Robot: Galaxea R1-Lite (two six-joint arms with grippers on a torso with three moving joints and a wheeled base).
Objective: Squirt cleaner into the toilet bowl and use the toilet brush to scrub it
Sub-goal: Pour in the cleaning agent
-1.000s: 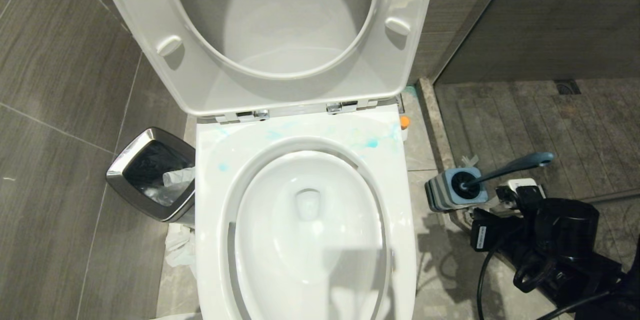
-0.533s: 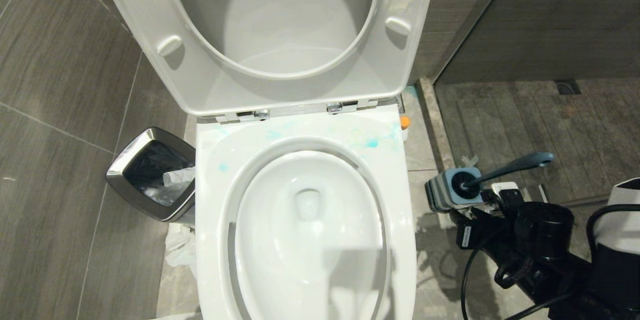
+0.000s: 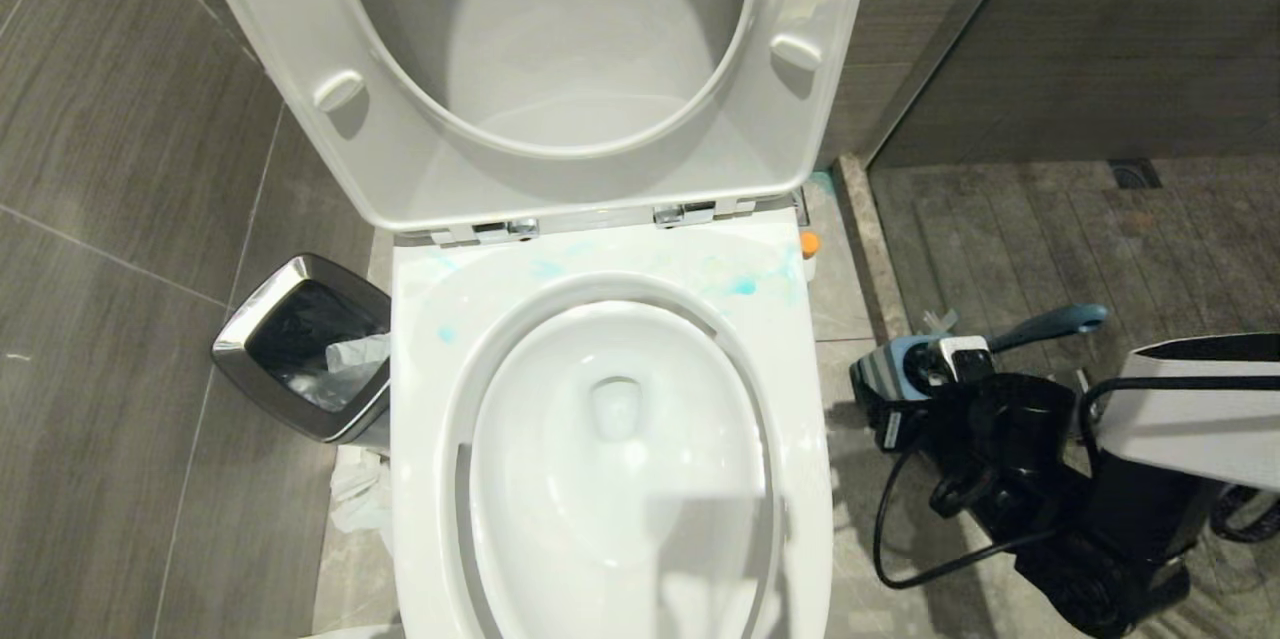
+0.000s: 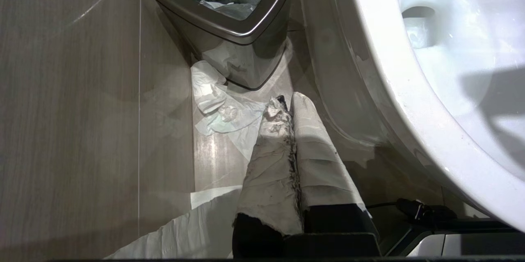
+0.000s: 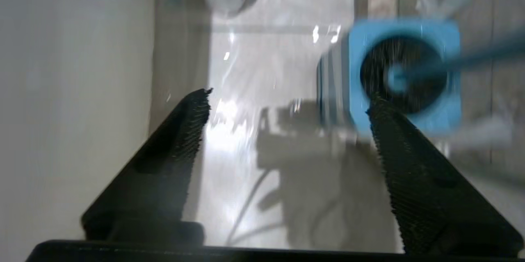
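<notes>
A: Biggest first: where is everything?

B: The toilet bowl (image 3: 610, 439) fills the middle of the head view, seat and lid raised, with pale turquoise smears of cleaner (image 3: 742, 286) on the back of its rim. A steel-rimmed waste bin (image 3: 300, 344) stands on the floor at its left side, crumpled paper (image 4: 221, 108) beside it.

A: And the brush?

B: The toilet brush (image 3: 1050, 324) leans in its square blue holder (image 5: 404, 73) on the floor right of the bowl. The right gripper (image 5: 287, 98) hovers just above the holder, fingers spread wide and empty. The left gripper (image 4: 287, 106) hangs low by the bowl's left side, fingers pressed together on nothing.

A: How will it handle?

B: Probably light and stiff, though smooth plastic may slip. I'd take the handle mid-shaft, above the holder, and lift straight so the holder stays down.

A: Any labels?

B: None legible.
</notes>
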